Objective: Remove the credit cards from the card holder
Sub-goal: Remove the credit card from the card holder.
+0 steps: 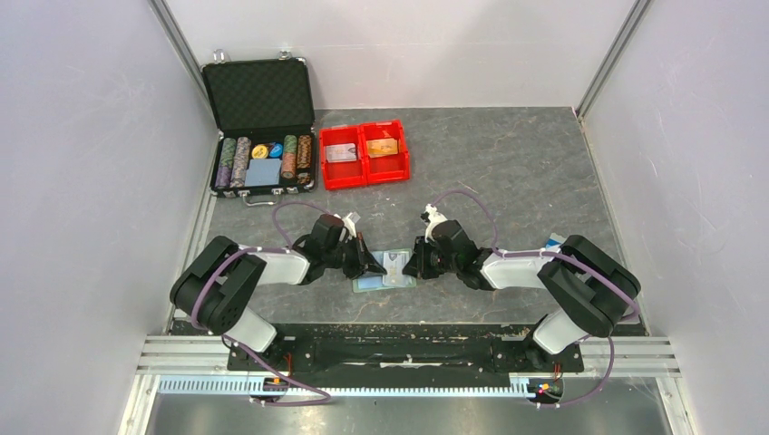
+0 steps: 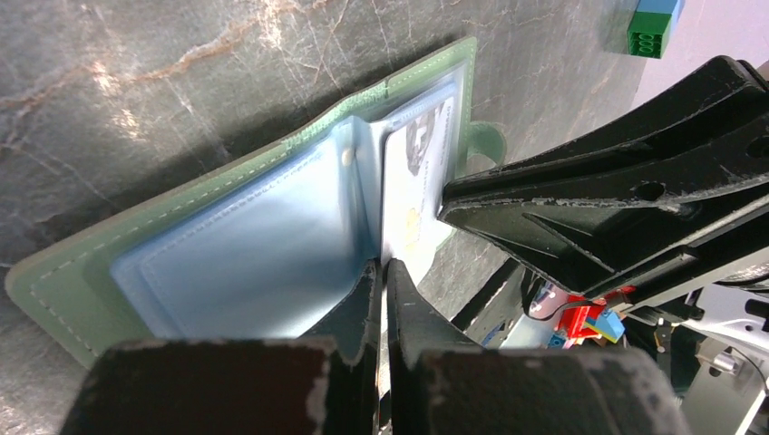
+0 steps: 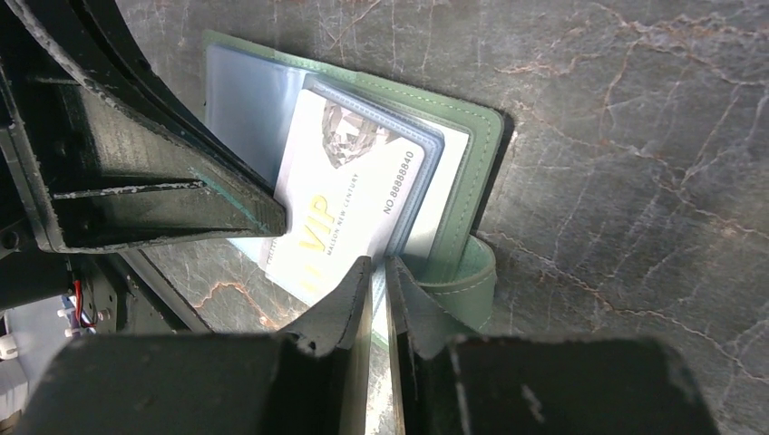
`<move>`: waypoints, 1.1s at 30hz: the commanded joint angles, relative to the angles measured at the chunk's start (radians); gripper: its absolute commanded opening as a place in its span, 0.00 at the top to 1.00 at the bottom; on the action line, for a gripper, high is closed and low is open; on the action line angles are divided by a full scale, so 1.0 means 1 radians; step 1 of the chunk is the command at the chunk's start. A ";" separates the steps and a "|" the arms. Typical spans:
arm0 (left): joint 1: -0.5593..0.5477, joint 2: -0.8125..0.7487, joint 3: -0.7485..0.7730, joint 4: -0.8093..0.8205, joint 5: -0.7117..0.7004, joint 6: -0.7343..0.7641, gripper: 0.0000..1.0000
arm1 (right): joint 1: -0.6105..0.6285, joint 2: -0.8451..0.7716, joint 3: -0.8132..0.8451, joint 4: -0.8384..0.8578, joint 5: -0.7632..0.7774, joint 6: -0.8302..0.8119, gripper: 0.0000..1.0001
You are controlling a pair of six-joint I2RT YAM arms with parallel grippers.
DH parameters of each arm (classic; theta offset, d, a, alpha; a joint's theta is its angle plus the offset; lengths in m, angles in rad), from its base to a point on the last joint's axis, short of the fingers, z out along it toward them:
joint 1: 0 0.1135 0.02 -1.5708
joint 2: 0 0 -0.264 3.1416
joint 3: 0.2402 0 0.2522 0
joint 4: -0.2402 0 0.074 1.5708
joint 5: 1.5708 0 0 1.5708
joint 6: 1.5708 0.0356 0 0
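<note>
**Layout around the card holder**

I see the card holder (image 1: 385,271) lying open on the table (image 1: 517,163), just ahead of the arm bases. The left gripper (image 1: 371,264) sits at its left side and the right gripper (image 1: 413,265) at its right. A card (image 3: 349,195) sits in its right half. Behind it, well apart, stands the bin (image 1: 362,154), holding two other cards (image 1: 341,152), one per compartment. The chip case (image 1: 258,95) stands behind-left, just beside the bin.

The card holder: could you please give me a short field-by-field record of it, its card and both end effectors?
card holder: lying open, clear blue pockets facing up
VIP card: whitish with print, partly out of its pocket
left end effector: shut, pinching a pocket leaf of the holder
right end effector: nearly shut, apparently gripping the edge of the VIP card's clear pocket leaf
red bin: beyond the holder; pale card in the left compartment, orange card in the right
</note>
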 commanded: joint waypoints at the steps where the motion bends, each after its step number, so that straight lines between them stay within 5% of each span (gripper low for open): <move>1: -0.007 -0.023 0.000 0.065 0.032 -0.051 0.98 | -0.012 0.016 -0.027 -0.029 0.034 -0.009 0.87; 13: -0.008 -0.013 -0.018 0.180 0.078 -0.086 0.93 | -0.013 0.013 -0.027 -0.027 0.021 -0.006 0.87; 17: -0.008 -0.024 -0.019 0.159 0.071 -0.076 0.76 | -0.014 0.015 -0.027 -0.027 0.018 -0.006 0.87; 19: -0.007 -0.030 -0.024 0.151 0.064 -0.070 0.80 | -0.014 0.014 -0.028 -0.026 0.019 -0.006 0.87; 21: -0.007 -0.032 -0.027 0.147 0.061 -0.066 0.96 | -0.013 0.013 -0.030 -0.026 0.019 -0.006 0.87; 27: -0.003 -0.049 -0.037 0.140 0.044 -0.066 0.98 | -0.013 0.014 -0.030 -0.028 0.019 -0.006 0.87; 28: -0.001 -0.054 -0.040 0.140 0.040 -0.064 0.97 | -0.014 0.013 -0.028 -0.029 0.017 -0.006 0.87; 30: -0.001 -0.071 -0.043 0.133 0.034 -0.057 0.79 | -0.014 0.011 -0.028 -0.030 0.012 -0.005 0.87; 33: -0.001 -0.086 -0.048 0.133 0.033 -0.057 0.81 | -0.014 0.008 -0.025 -0.030 0.011 -0.004 0.87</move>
